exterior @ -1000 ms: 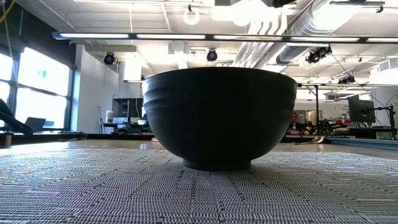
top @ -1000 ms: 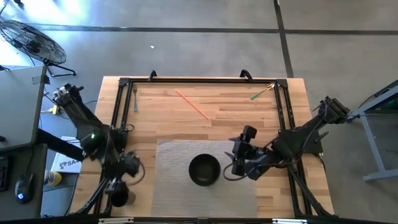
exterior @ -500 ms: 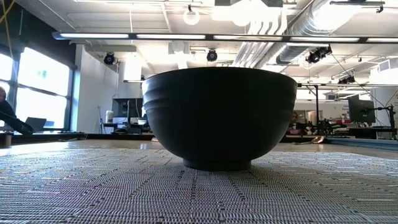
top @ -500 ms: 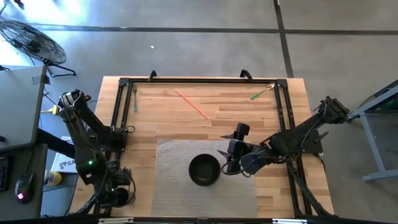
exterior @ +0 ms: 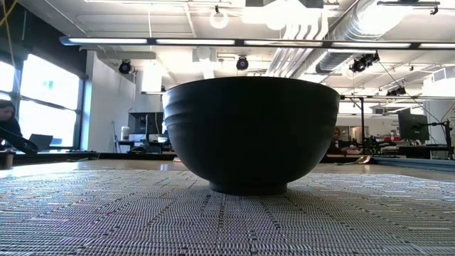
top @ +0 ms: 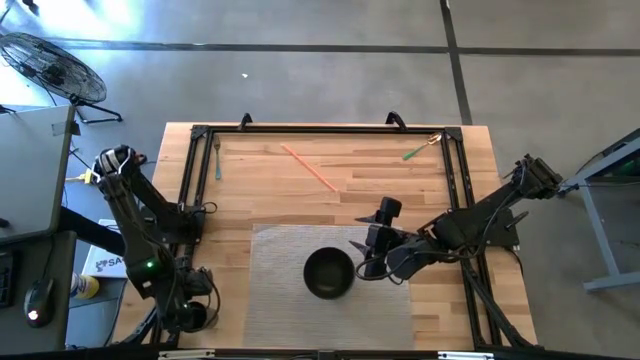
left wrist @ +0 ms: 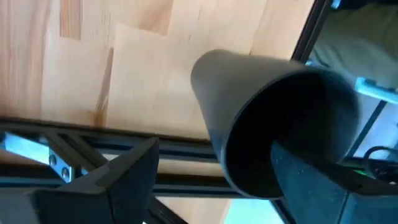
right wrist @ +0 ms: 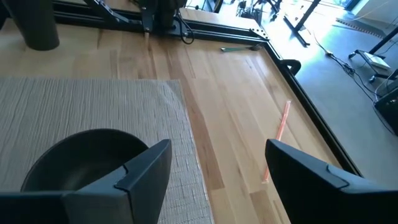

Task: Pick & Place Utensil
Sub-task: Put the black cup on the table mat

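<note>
Pale wood planks make up the counter [top: 400, 190], ringed by a black metal frame [top: 190, 180], with a grey woven mat [top: 280, 300] laid on its near half. On the mat sits a black bowl [top: 329, 272], which fills the middle of the low view [exterior: 250, 131] and shows at the edge of the right wrist view [right wrist: 81, 158].

Three utensils lie along the far side of the counter, well apart from the bowl: an orange stick [top: 308, 166] lies slanted near the middle, a green utensil [top: 418, 150] rests by the far right corner of the frame, and a dark fork [top: 217, 158] lies just inside the frame's left rail. The right wrist view also catches the orange stick [right wrist: 277, 140] and the dark fork [right wrist: 239, 47].

The right pincer [top: 366, 255] hangs just beside the bowl on its right, over the mat; its own camera shows its two dark fingers [right wrist: 146, 168] spread wide with nothing between them.

The left pincer [top: 188, 312] waits at the near left corner of the counter, outside the mat, just by a dark cup [left wrist: 273, 124]. Its fingers [left wrist: 118, 177] are spread and grip nothing.

A person [exterior: 8, 124] sits far off in the room behind the counter.
</note>
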